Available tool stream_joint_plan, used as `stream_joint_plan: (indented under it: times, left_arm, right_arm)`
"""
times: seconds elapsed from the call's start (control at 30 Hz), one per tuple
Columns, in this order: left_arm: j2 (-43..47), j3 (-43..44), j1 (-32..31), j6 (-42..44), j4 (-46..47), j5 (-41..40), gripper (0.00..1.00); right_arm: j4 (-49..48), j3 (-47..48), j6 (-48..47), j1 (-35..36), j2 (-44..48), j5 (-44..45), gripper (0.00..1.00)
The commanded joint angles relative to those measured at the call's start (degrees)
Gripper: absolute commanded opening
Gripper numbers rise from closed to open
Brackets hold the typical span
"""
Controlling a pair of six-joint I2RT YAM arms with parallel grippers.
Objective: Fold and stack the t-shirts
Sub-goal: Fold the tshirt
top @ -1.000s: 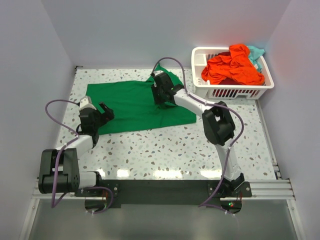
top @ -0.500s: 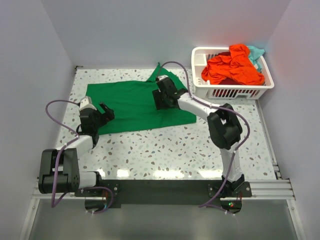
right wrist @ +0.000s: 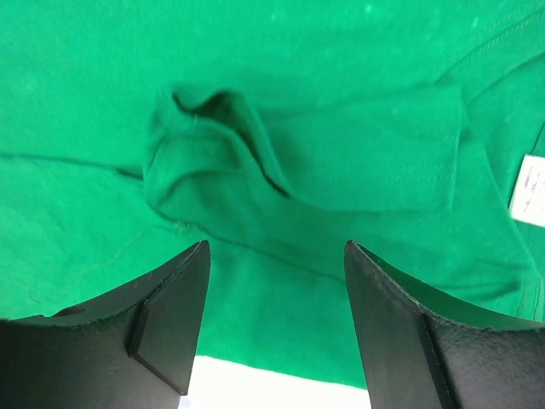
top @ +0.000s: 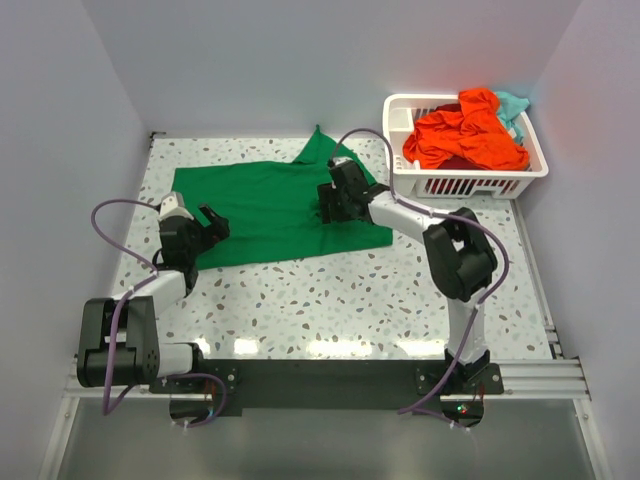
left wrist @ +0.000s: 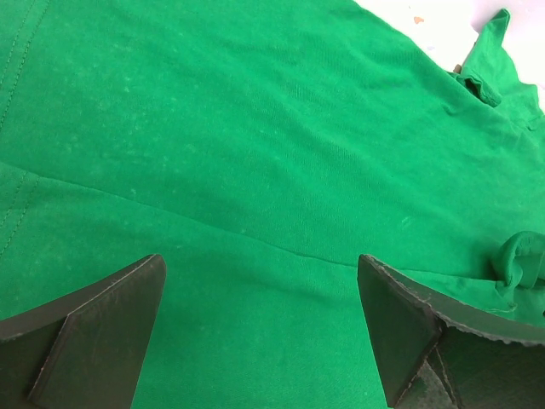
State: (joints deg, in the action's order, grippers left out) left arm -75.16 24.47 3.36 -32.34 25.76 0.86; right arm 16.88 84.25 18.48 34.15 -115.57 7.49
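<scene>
step: folding green shirt (top: pixel 255 205), spread flat beneath me | my left gripper (top: pixel 207 224) open, empty, shirt directly below | my right gripper (top: pixel 333 200) open, empty, above bunched sleeve (right wrist: pixel 255 162) | next, I judge: lower, pinch sleeve, fold inward

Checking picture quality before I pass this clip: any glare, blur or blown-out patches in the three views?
Top view: sharp, with bright glare patches on the table at its near edge; the orange shirt is very saturated. Left wrist: even light, green shirt in focus, no glare. Right wrist: label too soft to read; the table strip at the bottom edge is blown out white.
</scene>
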Motion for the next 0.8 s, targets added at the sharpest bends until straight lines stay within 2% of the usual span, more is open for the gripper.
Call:
stream_joint_plan:
  times: [0.0,0.13,0.57,0.77]
  left_arm:
    - [-0.34,-0.56,0.25,-0.27,2.98,0.54,1.0]
    - [-0.34,-0.48,0.25,-0.18,2.72,0.37,1.0]
    - [-0.34,-0.56,0.25,-0.09,2.72,0.28,1.0]
    - [-0.52,-0.65,0.25,-0.09,2.98,0.19,1.0]
  right_arm:
    - [-4.75,1.97,1.56,-1.37,-1.06,-2.74,0.68]
    - [-3.27,6.88,1.82,-2.51,-4.22,-4.84,0.68]
    - [-3.26,8.65,1.74,-2.77,-6.69,-4.5,0.68]
    - [-5.37,3.48,2.26,-2.77,-1.33,-3.27,0.68]
